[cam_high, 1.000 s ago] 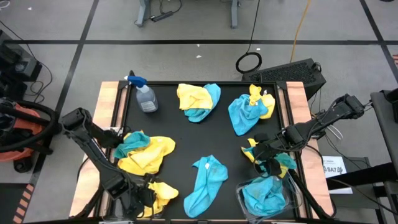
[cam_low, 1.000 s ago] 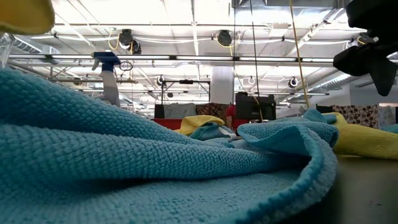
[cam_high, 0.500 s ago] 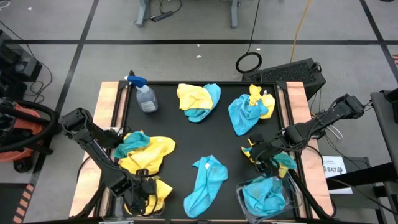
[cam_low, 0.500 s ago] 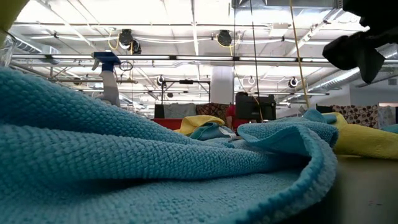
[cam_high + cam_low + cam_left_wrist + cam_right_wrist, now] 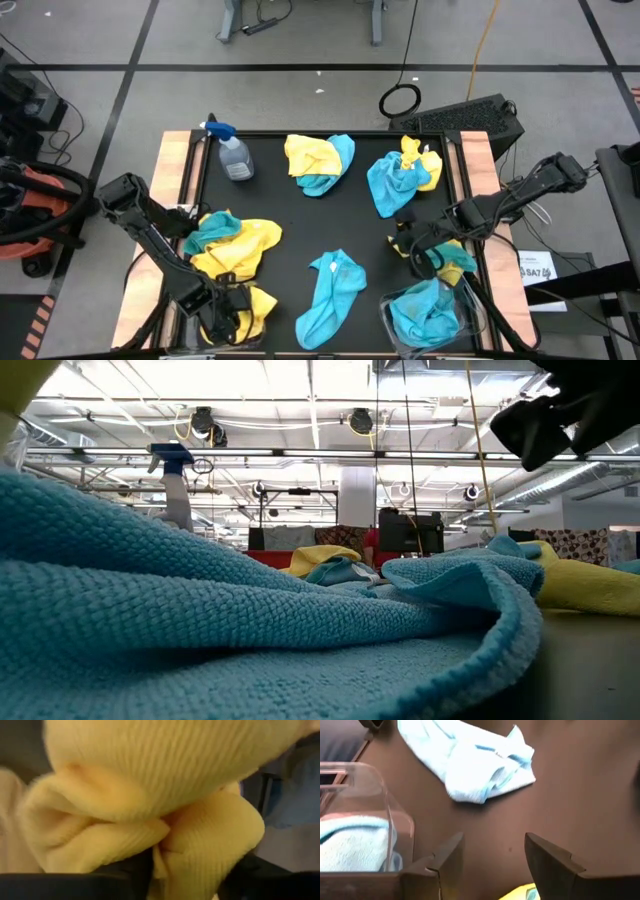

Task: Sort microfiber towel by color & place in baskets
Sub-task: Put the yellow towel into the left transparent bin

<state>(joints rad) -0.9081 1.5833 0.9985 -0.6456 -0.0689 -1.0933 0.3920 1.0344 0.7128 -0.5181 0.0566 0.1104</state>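
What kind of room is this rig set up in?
Probably a large lab or industrial workshop: exposed ceiling ducts and strip lights overhead, cables on a taped concrete floor, a black worktable.

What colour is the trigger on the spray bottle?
Blue, on the clear spray bottle; the high view shows it best.

1. high view looks straight down on the black table.
2. low view sits at tabletop height, close behind a turquoise towel.
3. both views share the spray bottle.
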